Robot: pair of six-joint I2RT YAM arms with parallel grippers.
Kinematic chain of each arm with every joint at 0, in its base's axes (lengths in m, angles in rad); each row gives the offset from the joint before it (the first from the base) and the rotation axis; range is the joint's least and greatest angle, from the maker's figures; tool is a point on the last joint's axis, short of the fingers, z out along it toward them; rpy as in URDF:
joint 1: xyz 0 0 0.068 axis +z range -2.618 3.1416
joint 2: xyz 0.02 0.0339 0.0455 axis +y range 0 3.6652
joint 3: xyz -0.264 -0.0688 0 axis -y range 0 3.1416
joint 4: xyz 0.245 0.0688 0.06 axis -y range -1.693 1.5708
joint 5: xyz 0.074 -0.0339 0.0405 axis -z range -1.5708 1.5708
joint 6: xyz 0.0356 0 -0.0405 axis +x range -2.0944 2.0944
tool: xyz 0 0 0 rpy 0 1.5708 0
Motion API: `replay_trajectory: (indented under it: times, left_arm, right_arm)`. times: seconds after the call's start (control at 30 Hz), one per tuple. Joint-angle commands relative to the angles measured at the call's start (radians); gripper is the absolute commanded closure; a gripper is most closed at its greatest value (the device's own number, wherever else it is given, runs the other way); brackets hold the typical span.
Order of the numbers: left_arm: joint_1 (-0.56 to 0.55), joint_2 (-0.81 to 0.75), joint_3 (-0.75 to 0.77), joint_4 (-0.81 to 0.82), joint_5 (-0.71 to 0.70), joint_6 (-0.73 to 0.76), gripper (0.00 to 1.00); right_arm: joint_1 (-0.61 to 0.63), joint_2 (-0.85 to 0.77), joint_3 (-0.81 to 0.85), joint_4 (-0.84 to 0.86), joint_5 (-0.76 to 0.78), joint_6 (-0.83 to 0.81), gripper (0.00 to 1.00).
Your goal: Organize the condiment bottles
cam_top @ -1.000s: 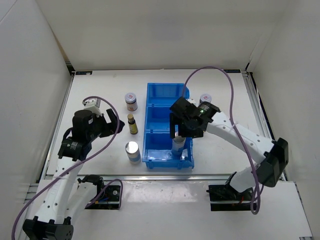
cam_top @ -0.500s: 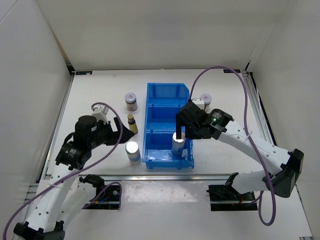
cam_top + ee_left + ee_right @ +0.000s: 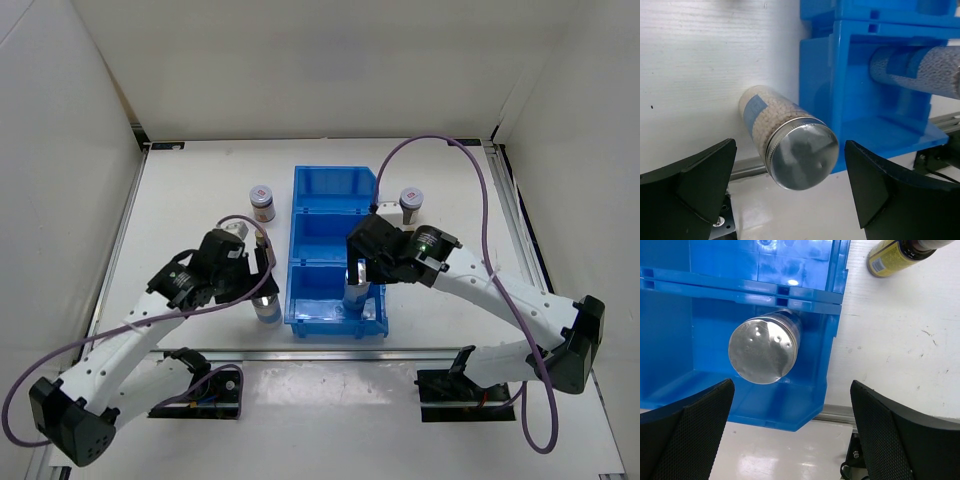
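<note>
From above I can see only part of either pair of fingers; each wrist covers the rest. The left wrist also hides most of one slim bottle (image 3: pixel 261 239) beside the bin (image 3: pixel 335 180), leaving only its cap end in sight. The right arm covers the other slim bottle (image 3: pixel 888 258) completely in that view. My right wrist camera catches it on the counter (image 3: pixel 200 180) right of the bin, cut off by the top edge, so I cannot tell whether it stands or lies. The left fingers (image 3: pixel 695 185) are spread, one on each side of the counter bottle (image 3: pixel 790 145). That bottle stands just beside the bin's left wall, near the counter's front rail. The right-hand tip sits so close to the silver lid that I cannot tell if it touches. Room is tight there between bottle and bin wall. The right fingers (image 3: pixel 905 440) are wide apart over the near compartment. The bin bottle (image 3: pixel 765 347) stands there toward the right wall, touched by neither, with bare blue floor to its left. The left wrist view cuts this bottle off at the frame edge. The left jar (image 3: pixel 262 201) and right jar (image 3: pixel 411 203) stand well apart on either side of the bin's far end, in plain sight, with bare counter around each.
</note>
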Motion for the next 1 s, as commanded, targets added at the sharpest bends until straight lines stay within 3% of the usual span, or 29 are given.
replay_trajectory:
  times: [0.0,0.33,0.57,0.67,0.73,0.97]
  left_arm:
    - [-0.050,0.028,0.021,-0.019,-0.119,-0.042,0.00]
    - [-0.111,0.154,0.041,-0.019,-0.190,-0.052,0.00]
    - [-0.150,0.212,0.116,-0.019,-0.233,-0.042,0.24]
    - [-0.150,0.212,0.170,-0.050,-0.253,-0.053,0.43]
    - [-0.160,0.201,0.214,-0.097,-0.269,-0.053,0.49]
    - [-0.226,0.249,0.568,-0.202,-0.325,-0.033,0.63]
  right_arm:
    - [0.003,-0.006,0.002,0.028,0.036,0.010,0.00]
    - [0.003,-0.006,0.002,0.029,0.027,0.010,0.00]
    - [0.003,-0.006,-0.008,0.038,0.027,0.001,0.00]
    - [0.003,-0.006,-0.008,0.038,0.027,0.001,0.00]
    - [0.003,-0.006,-0.017,0.038,0.027,0.001,0.00]
    - [0.003,-0.083,-0.063,0.059,0.049,0.030,0.00]
